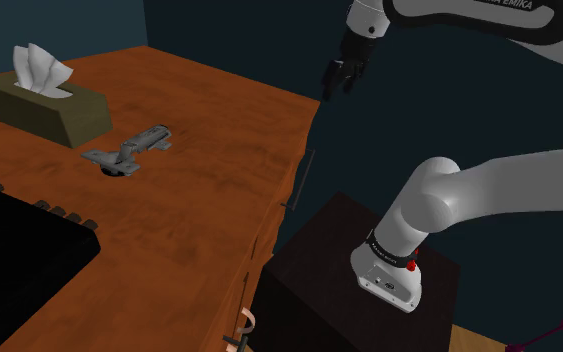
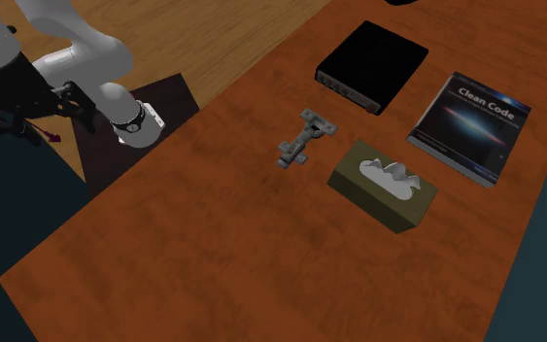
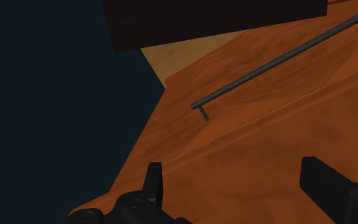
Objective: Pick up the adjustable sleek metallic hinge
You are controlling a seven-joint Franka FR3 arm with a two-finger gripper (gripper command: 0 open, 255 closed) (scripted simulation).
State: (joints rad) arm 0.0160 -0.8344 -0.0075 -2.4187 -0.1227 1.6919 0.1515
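The grey metal hinge (image 1: 129,148) lies flat on the wooden table (image 1: 199,200), just in front of the tissue box. In the second exterior view the hinge (image 2: 305,139) sits between the tissue box and the table's edge by my base. My black gripper (image 1: 339,78) hangs in the air past the table's right edge in the shoulder view, far from the hinge. From the second exterior view the gripper (image 2: 38,112) is off the table at the left. In the wrist view the gripper (image 3: 238,184) is open, with nothing between its fingers and the cabinet's side below it.
An olive tissue box (image 1: 44,100) stands behind the hinge. A black box (image 2: 373,66) and a book (image 2: 475,121) lie further along the table. A thin bar handle (image 3: 279,60) runs across the cabinet front. The dark stand (image 1: 369,260) is beside the table.
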